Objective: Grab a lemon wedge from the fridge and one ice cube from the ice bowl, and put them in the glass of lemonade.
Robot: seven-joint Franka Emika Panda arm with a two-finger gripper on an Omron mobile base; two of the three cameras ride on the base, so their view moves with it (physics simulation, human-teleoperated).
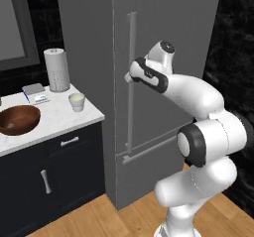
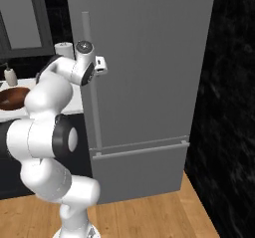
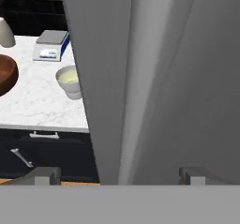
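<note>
The fridge (image 1: 163, 42) stands shut, a tall grey slab, and the arm is up against its long vertical handle (image 1: 131, 82). The gripper (image 3: 119, 175) is right at that bar: in the hand view the handle (image 3: 110, 85) runs up the middle of the picture, with one grey fingertip (image 3: 44, 175) at the lower left and the other at the lower right. So the fingers are spread wide, straddling the bar, closed on nothing. From the right base view the hand sits just beside the handle (image 2: 88, 38), about a third of the way down it.

Over on the desk (image 1: 54, 122), left of the fridge, the glass of lemonade (image 1: 77, 101) stands upright near the desk's fridge-side end, pale yellow liquid inside. The ice bowl (image 1: 18, 119), wide and reddish-brown, sits further left, well apart from the glass. Behind them a paper towel roll (image 1: 56, 70) stands upright and a small kitchen scale (image 1: 35, 92) lies beside it. The hand view catches the glass (image 3: 69, 81) and the scale (image 3: 51, 45) too, past the fridge's edge. Dark drawers with silver pulls sit below the desk, above a wooden floor (image 1: 134, 216).
</note>
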